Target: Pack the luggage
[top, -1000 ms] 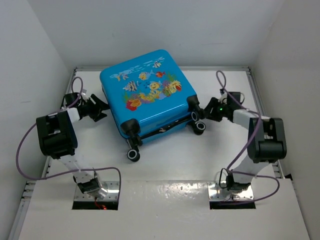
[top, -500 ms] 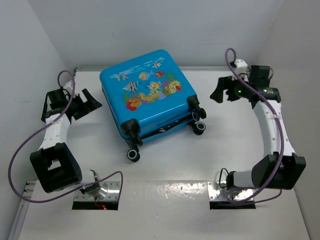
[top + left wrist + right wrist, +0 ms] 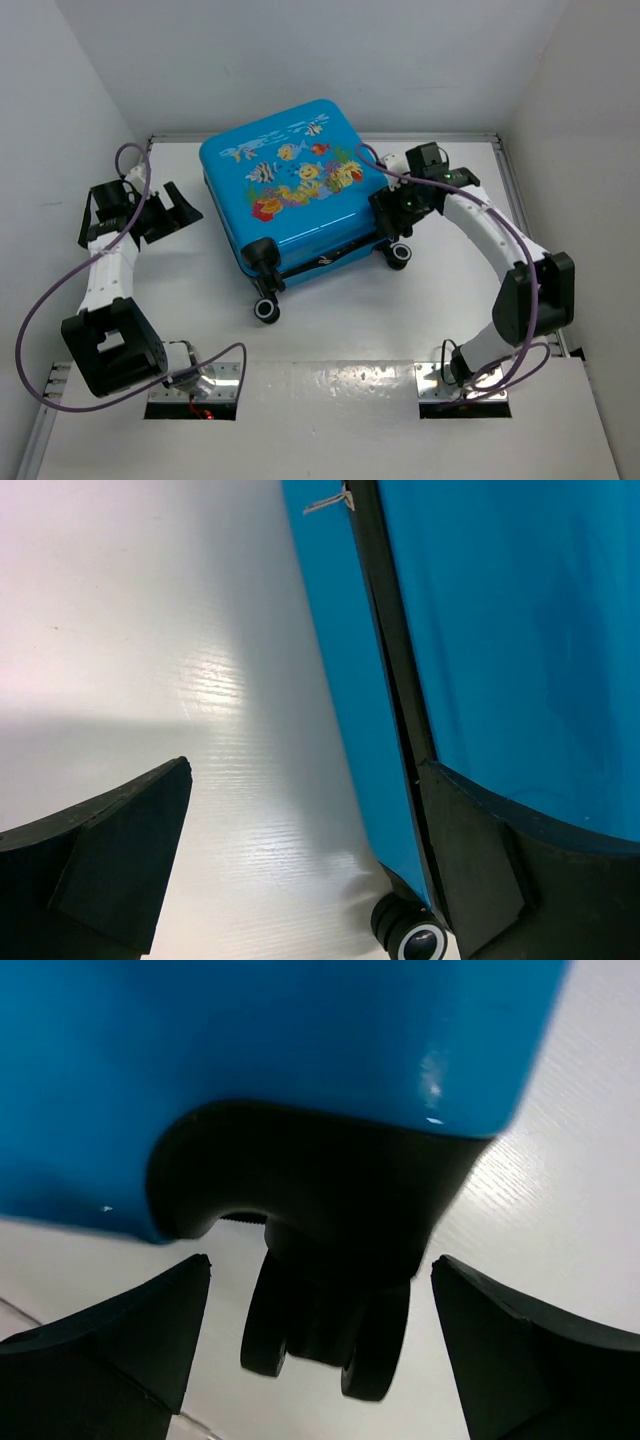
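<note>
The luggage is a bright-blue hard-shell suitcase lying flat at the back middle, fish-print side up and lid down. My left gripper stands open just left of it, a little apart. In the left wrist view the luggage's blue side and black zipper band run past the right finger, with one wheel low down. My right gripper is open at the near-right wheel corner. In the right wrist view a twin wheel hangs between the open fingers, untouched.
White walls close in the table at the back and on both sides. Purple cables loop off both arms. Another wheel juts out from the luggage's near-left corner towards the arm bases.
Both grippers let go of the luggage's sides and opened, and the arms drew back. The right arm has since swung in again to the near-right wheel corner. The luggage has stayed put.
</note>
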### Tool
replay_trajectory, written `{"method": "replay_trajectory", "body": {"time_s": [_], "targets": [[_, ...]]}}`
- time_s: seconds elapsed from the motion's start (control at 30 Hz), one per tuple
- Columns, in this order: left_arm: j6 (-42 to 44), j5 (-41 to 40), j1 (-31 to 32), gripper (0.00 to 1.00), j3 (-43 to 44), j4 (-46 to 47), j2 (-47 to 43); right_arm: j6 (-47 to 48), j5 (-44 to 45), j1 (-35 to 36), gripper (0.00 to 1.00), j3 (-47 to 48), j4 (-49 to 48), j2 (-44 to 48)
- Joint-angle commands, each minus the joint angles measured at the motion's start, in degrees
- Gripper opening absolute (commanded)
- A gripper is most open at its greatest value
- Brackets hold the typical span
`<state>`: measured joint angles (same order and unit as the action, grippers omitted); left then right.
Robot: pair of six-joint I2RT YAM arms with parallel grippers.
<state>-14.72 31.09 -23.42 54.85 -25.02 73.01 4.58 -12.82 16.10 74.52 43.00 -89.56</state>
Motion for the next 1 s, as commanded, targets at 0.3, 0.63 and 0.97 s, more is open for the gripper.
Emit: {"method": "replay_trajectory", "body": {"time_s": [0.3,0.63,0.97], "targets": [[0.57,-0.42,-2.24,1.0,-0.09,-0.12,1.52,6.23,4.91,2.45,0.0,11.15,4.97,-5.89],[-0.57,-1.47,-2.24,1.0,-0.62,-0.12,2.05,6.67,3.76,3.68,0.0,35.87,19.12,-9.15],[-1.1,-1.47,-2.24,1.0,-0.62,-0.12,2.57,6.05,5.26,0.17,0.0,11.71,9.05,-4.92]]}}
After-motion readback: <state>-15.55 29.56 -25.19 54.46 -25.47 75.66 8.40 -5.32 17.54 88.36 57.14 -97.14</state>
